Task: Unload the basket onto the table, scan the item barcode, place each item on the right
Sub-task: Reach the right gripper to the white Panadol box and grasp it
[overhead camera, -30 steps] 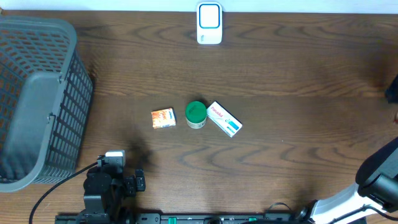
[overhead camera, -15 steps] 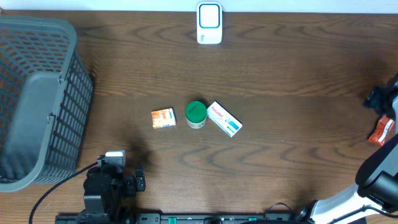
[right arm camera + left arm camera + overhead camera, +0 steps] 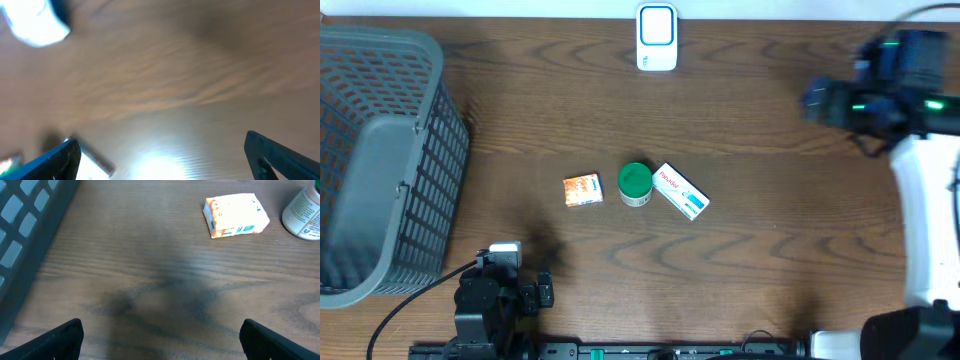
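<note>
Three items lie mid-table: an orange box [image 3: 583, 190], a green-lidded jar [image 3: 635, 184] and a white-and-blue box [image 3: 680, 191]. A white scanner [image 3: 657, 38] stands at the far edge. My left gripper [image 3: 535, 287] rests near the front left, open and empty [image 3: 160, 330]. The orange box [image 3: 235, 215], its barcode showing, and the jar [image 3: 304, 215] lie ahead of it. My right gripper [image 3: 815, 100] hovers blurred over the far right of the table, open with nothing between its fingers [image 3: 162, 150]. Its view is smeared; the scanner [image 3: 35, 22] is a white blob.
A large grey mesh basket [image 3: 380, 160] fills the left side and shows at the left wrist view's edge [image 3: 25, 210]. The right arm's white link [image 3: 925, 220] runs along the right edge. Bare wood lies between the items and the right gripper.
The right arm has swung from the right edge up over the far right of the table. A red-orange thing seen at the right edge is no longer in view. The left arm is still.
</note>
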